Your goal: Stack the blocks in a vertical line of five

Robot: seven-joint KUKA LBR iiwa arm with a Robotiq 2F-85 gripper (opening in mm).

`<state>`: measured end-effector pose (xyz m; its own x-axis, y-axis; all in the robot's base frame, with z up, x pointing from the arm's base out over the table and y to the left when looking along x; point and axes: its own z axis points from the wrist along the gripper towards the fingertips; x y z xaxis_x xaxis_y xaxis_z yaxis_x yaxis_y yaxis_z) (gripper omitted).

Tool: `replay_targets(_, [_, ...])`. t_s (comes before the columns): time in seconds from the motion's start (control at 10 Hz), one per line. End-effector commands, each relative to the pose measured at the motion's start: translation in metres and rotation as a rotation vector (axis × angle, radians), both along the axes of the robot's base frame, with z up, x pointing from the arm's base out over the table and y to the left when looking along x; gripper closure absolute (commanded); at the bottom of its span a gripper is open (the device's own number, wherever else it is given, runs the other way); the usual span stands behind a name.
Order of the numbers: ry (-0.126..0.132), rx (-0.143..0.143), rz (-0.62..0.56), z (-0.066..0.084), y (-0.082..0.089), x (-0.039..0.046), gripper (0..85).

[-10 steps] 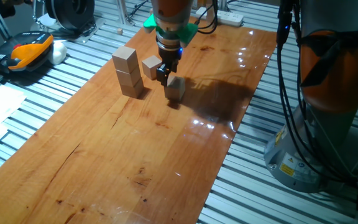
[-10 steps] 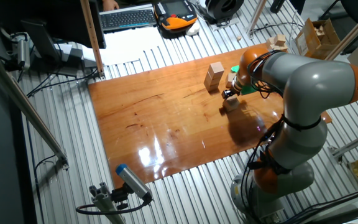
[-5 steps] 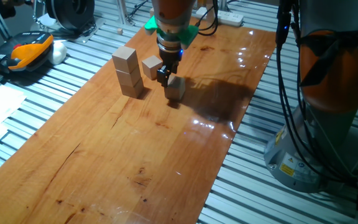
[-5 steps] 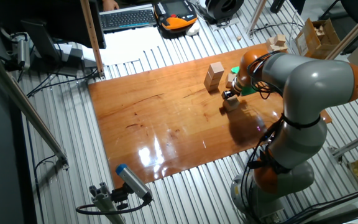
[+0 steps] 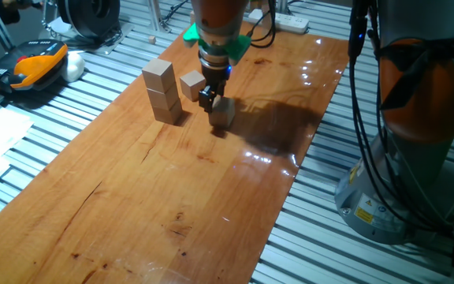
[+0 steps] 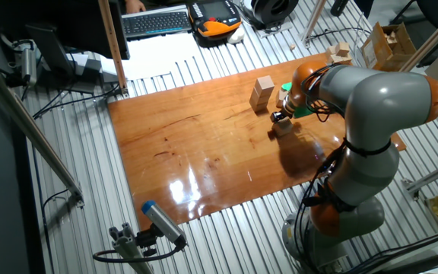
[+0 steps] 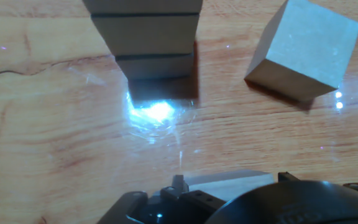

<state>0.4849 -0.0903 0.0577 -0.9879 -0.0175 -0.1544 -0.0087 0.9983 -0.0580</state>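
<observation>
wooden table (image 5: 156, 197) | gripper (image 5: 210, 98) over block (image 5: 224, 113) | three-block stack (image 5: 161, 91)

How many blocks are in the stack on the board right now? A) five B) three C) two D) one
B: the stack shows three cubes one on another, and the hand view also shows three layers. Two more blocks sit on the board apart from it: a loose block beside the stack and a block under the gripper.
</observation>
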Motion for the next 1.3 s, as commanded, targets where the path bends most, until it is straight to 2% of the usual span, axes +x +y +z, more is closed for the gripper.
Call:
replay_targets(0.0, [-0.004,0.003,0.0,-0.003,0.0,-0.0004,17.0])
replay_targets(0.3, [-0.004,-0.001,0.001,-0.001,-0.004,-0.0047,17.0])
replay_targets(0.6, [0.006,0.009,0.013,0.0,-0.003,-0.0094,17.0])
replay_targets(0.7, [0.008,0.011,0.018,0.0,-0.003,-0.0097,34.0])
replay_targets(1.0, [0.008,0.006,0.021,-0.002,-0.002,-0.0111,34.0])
replay_targets(1.1, [0.013,0.015,0.031,-0.001,-0.003,-0.0112,34.0])
replay_targets(1.2, [0.023,0.028,0.051,0.0,-0.003,-0.0113,68.0])
